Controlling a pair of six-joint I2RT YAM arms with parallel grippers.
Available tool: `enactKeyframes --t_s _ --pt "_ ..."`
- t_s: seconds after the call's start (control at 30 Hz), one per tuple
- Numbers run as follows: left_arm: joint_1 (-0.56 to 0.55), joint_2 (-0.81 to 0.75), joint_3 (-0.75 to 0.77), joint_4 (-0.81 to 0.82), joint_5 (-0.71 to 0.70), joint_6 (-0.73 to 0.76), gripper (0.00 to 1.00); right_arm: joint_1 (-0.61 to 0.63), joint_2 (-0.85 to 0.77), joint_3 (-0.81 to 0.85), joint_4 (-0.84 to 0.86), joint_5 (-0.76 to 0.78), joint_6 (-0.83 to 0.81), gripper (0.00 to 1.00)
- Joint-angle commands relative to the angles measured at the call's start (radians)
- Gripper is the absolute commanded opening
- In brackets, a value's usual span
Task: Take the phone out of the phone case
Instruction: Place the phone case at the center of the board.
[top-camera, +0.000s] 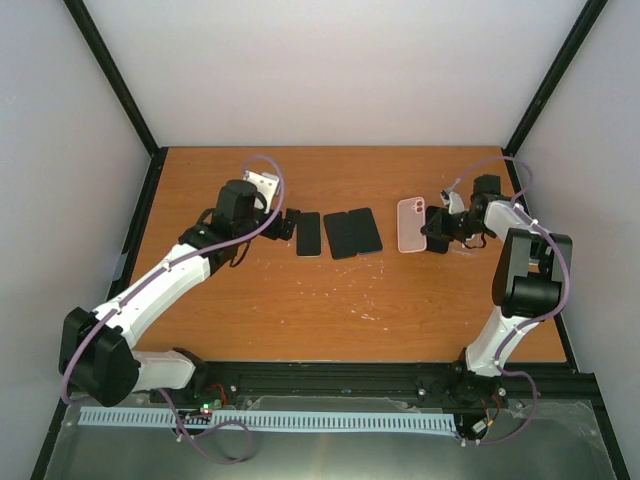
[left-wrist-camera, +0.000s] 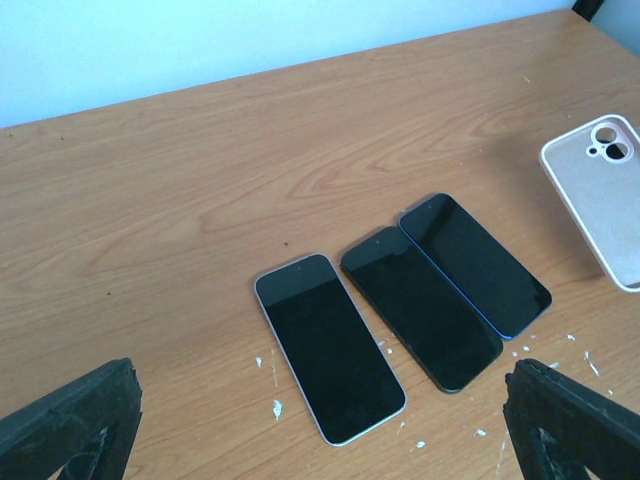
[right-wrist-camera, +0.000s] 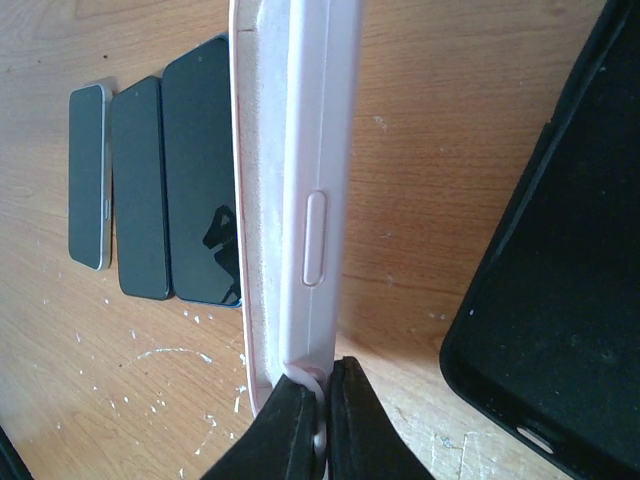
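Note:
A pale pink phone case (top-camera: 411, 225) is at the right of the table with its hollow side showing and no phone in it. My right gripper (top-camera: 432, 240) is shut on its near right corner; in the right wrist view the fingers (right-wrist-camera: 290, 430) pinch the rim of the case (right-wrist-camera: 295, 190). Three bare phones lie screen up mid-table: a silver-edged one (left-wrist-camera: 328, 345), a black one (left-wrist-camera: 420, 305) and a blue-edged one (left-wrist-camera: 475, 262). My left gripper (left-wrist-camera: 320, 440) is open and empty, high above the table, to the left of the silver phone. The pink case also shows in the left wrist view (left-wrist-camera: 600, 195).
A black phone case (right-wrist-camera: 550, 300) lies on the wood just right of the pink one. White flecks and scratches mark the wooden table (top-camera: 300, 300). Black frame posts and white walls close in the back and sides.

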Motion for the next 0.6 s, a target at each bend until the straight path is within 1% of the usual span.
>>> enactKeyframes --t_s 0.0,0.4,0.57 --pt "0.017 -0.020 0.003 0.033 0.013 -0.009 1.00 0.019 0.014 0.035 0.023 -0.006 0.021 0.03" --pt "0.022 -0.039 -0.006 0.040 -0.041 0.004 1.00 0.046 0.046 0.042 0.071 0.015 0.063 0.03" --pt "0.022 -0.042 -0.007 0.040 -0.040 0.006 0.99 0.047 0.098 0.088 0.072 0.069 0.077 0.04"
